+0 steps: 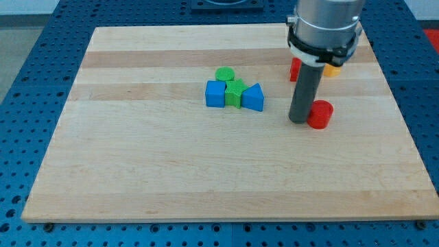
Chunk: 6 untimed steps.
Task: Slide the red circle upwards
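Note:
The red circle (pixel 320 114) lies on the wooden board (pixel 171 171) at the view's right. My tip (pixel 299 120) rests on the board just to the left of the red circle, touching or nearly touching its left side. The dark rod rises from there toward the view's top and hides part of another red block (pixel 294 68) behind it.
A yellow block (pixel 332 70) peeks out to the right of the rod near the board's top right. In the middle sits a tight cluster: a green circle (pixel 224 74), a blue cube (pixel 215 94), a green star-like block (pixel 235 93) and a blue triangle (pixel 253 98).

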### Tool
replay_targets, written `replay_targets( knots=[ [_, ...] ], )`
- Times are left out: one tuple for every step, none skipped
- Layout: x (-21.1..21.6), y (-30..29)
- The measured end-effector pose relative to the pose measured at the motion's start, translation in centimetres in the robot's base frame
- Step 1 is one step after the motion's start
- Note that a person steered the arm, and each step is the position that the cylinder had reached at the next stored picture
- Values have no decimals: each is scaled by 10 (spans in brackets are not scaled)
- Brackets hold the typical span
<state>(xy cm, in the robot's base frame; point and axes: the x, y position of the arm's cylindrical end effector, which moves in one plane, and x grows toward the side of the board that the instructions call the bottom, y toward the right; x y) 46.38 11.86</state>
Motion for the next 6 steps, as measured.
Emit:
replay_targets(
  knots=[
    [28, 1],
    [36, 16],
    [24, 25],
    [8, 25],
    [-8, 25],
    [-14, 24]
  ],
)
